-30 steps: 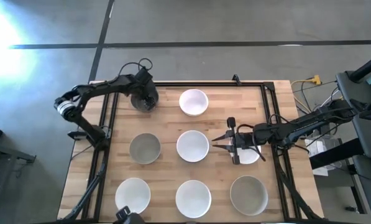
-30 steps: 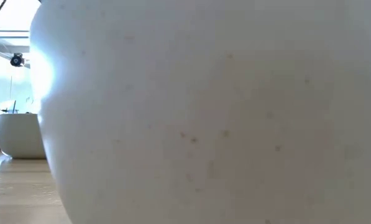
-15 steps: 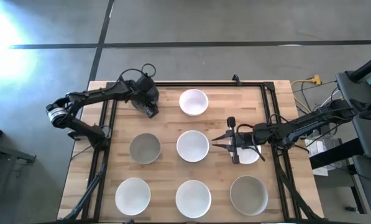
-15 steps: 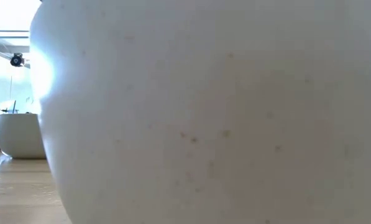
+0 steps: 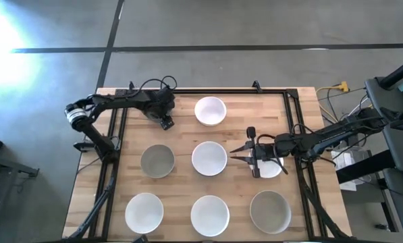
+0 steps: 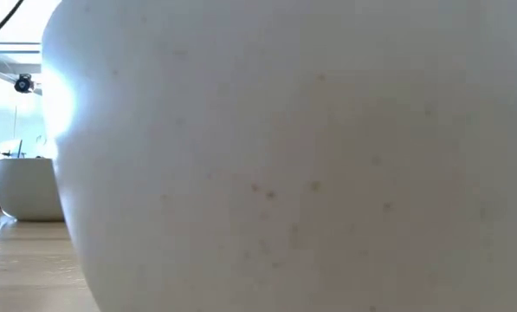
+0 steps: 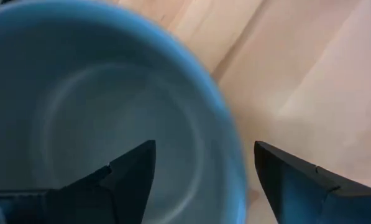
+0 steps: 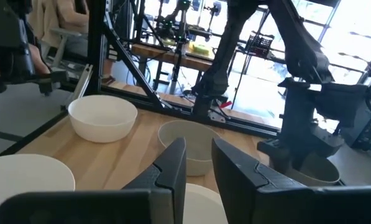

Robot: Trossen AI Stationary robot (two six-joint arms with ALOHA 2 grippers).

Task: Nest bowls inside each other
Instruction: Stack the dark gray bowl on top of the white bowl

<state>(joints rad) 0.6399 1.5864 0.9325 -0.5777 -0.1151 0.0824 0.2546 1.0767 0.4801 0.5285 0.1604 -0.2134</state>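
Note:
A dark bowl (image 5: 149, 108) stands on its base at the table's far left and fills the left wrist view (image 7: 79, 112). My left gripper (image 5: 163, 112) hangs over it, open. One finger (image 7: 132, 177) is inside the bowl and the other (image 7: 291, 183) is outside, astride the rim (image 7: 225, 130). I see no touch. Seven more bowls stand apart on the table: white ones (image 5: 210, 111) (image 5: 209, 158) (image 5: 144, 210) (image 5: 209, 214) and grey ones (image 5: 157, 160) (image 5: 270, 210). My right gripper (image 5: 233, 155) (image 8: 199, 152) waits, narrowly open, above a white bowl (image 5: 271, 169).
A white bowl's wall (image 6: 284, 156) stands right against the low camera and blocks nearly all of that view; a grey bowl (image 6: 29, 186) shows to its left. Black frame rails (image 5: 117, 128) run along the table's sides. Bare wood (image 5: 181, 135) lies between the bowls.
My left arm has swung its elbow toward the far edge, and its gripper has turned and shifted slightly toward the near edge over the dark bowl. The bowls have kept their places.

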